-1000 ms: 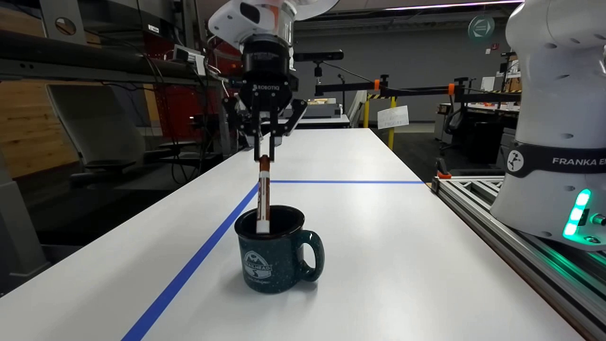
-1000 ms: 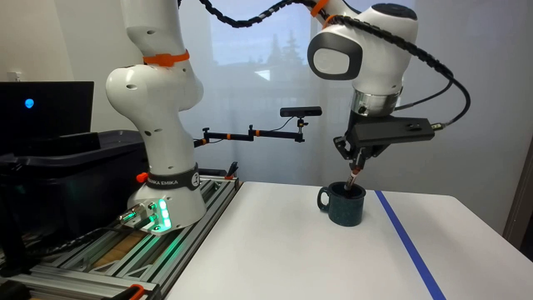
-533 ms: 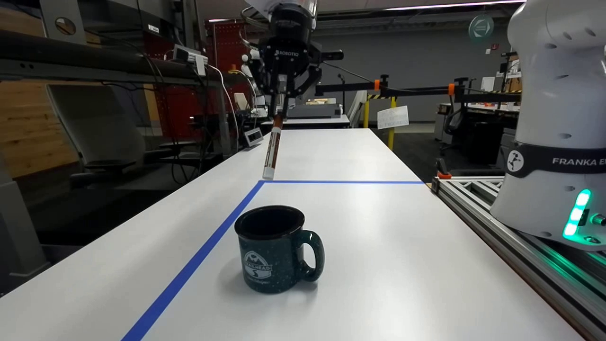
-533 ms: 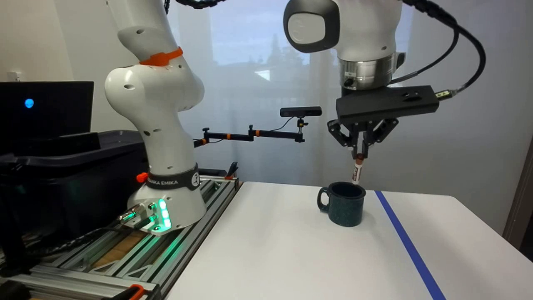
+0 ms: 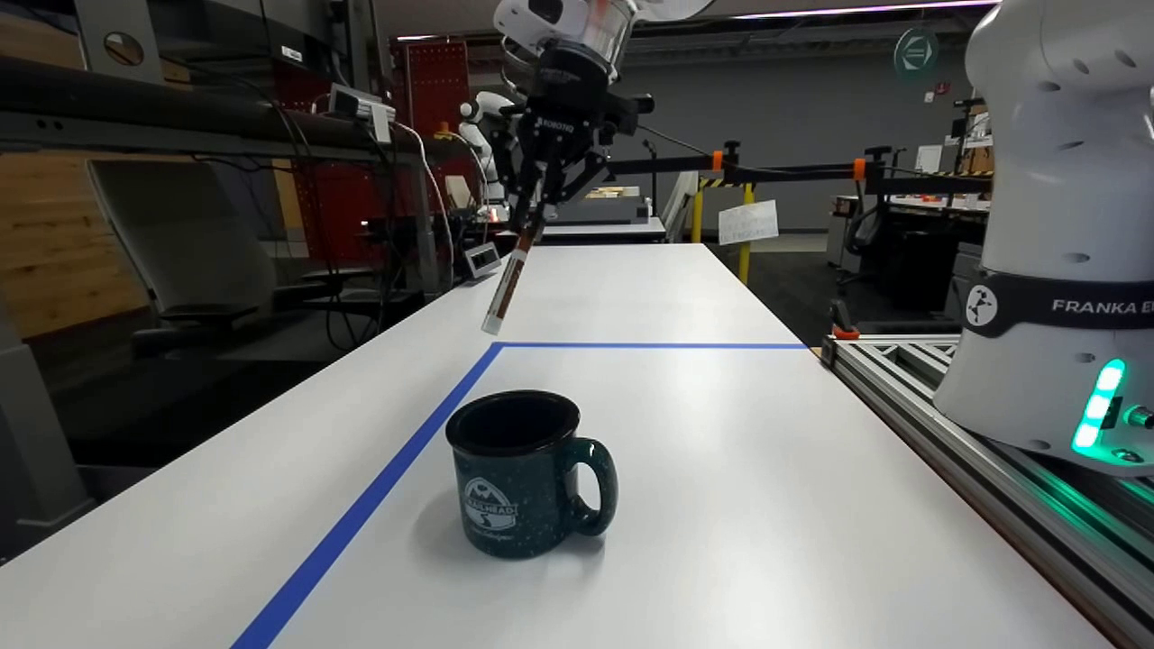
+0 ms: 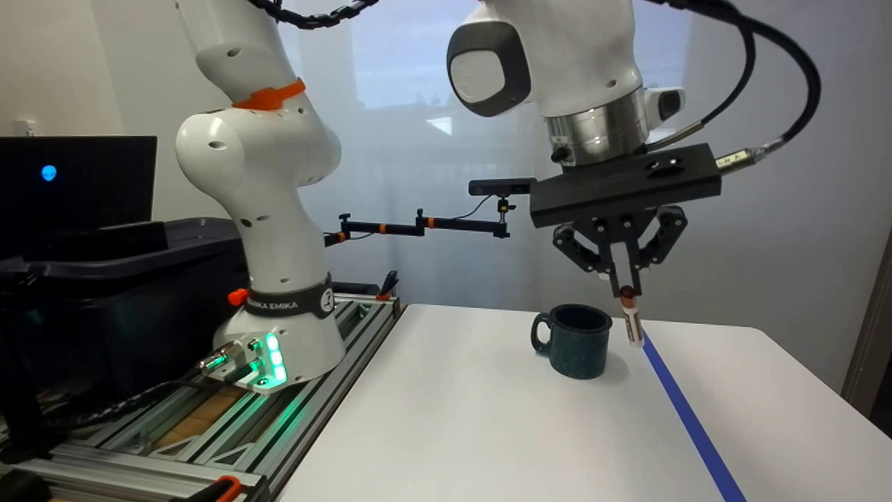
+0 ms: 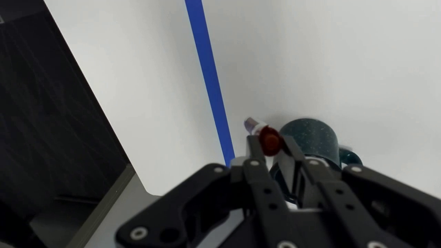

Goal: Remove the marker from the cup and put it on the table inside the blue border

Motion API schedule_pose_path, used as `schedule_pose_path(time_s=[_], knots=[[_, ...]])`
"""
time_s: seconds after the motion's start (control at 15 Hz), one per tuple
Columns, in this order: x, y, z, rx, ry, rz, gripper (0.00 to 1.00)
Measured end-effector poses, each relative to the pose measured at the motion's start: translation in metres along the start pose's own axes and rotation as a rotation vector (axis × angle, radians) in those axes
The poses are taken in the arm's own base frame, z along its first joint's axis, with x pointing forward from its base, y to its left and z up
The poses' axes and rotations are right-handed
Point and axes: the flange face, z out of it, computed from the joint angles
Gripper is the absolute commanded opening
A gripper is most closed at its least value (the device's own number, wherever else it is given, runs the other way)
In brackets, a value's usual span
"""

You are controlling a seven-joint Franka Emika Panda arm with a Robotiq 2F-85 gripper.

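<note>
The gripper point(image 5: 530, 225) pinches the marker point(image 5: 508, 290) by its cap point(image 5: 528, 240) and holds it in the air above the table point(image 5: 694, 469), out of the cup point(image 5: 514, 487). In this exterior view the marker looks slim: the cap is brown-red, the body white with brown striping, the lower end whitish. It leans, that lower end pointing toward seven o'clock. The dark green, speckled cup stands upright at six o'clock from it, its handle point(image 5: 609, 487) at three o'clock. The blue border point(image 5: 383, 485) passes near the cup on its nine o'clock side, climbs to a corner at about twelve o'clock, then turns toward three.

In an exterior view, the marker point(image 6: 632, 323) shows a redder cap and dark lettering on the white body, too small to read. Its lower end points between five and six o'clock. The cup lies toward eight o'clock from it, just beside it in the frame.

In the wrist view, the fingers point(image 7: 255, 148) squeeze the cap, whose round, dark red end faces the camera. The marker's pale lower end points toward ten o'clock. The cup, partly hidden by the gripper, sits toward four o'clock; the blue border runs past on the nine o'clock side.
</note>
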Motion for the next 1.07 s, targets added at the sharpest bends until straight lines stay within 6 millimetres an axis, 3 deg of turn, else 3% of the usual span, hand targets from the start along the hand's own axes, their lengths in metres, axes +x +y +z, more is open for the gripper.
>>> schedule_pose_path(time_s=[0.47, 1.07], knots=[[0.006, -0.011, 0.059, 0.032, 0.02, 0.048, 0.05], [-0.011, -0.019, 0.115, 0.114, 0.067, 0.049, 0.05]])
